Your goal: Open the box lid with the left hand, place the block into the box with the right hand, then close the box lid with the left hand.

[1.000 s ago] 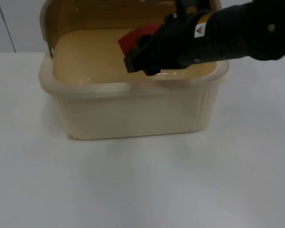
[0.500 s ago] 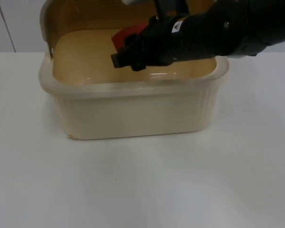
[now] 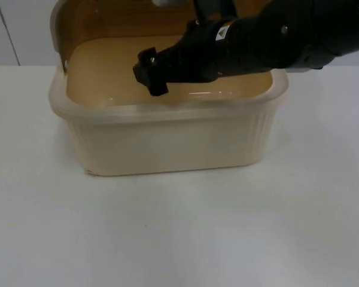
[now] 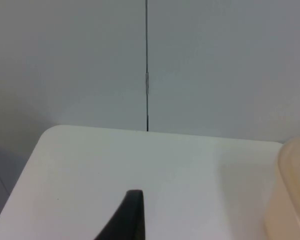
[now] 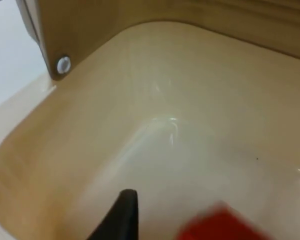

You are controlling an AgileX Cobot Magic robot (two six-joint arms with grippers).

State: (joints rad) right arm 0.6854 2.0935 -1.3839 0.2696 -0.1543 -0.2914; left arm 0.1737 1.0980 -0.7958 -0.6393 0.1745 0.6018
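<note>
Red block [image 5: 221,223] just beside right gripper [image 3: 151,76] inside box [image 3: 167,140], finger gap unclear

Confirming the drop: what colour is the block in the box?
Red block, best in the right wrist view.

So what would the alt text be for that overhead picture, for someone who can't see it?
The right gripper on its black arm reaches into an open cream box, its lid raised behind, on a white table.
</note>
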